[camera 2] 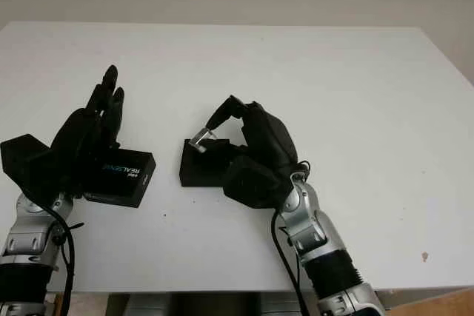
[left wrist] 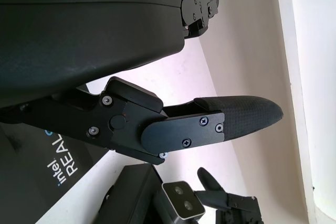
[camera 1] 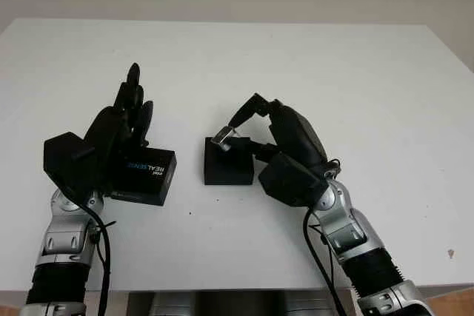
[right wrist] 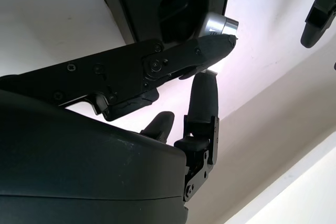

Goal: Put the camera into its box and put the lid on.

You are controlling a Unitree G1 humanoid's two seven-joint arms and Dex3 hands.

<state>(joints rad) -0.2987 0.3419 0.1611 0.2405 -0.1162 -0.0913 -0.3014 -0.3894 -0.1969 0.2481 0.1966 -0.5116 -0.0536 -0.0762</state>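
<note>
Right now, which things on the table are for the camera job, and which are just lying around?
For the job:
- camera, pinched in the right hand over the box
- box, black, open
- lid, the black piece printed REALSENSE, under the left hand

Just lying around:
- nothing else sits on the white table

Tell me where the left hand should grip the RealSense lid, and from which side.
Grip the lid across its two long side edges, coming down from above. It lies flat on the table with its printed face up, so only the thin sides give purchase. The left hand, open, hovers over its left end. The right hand holds the camera above the box.
</note>
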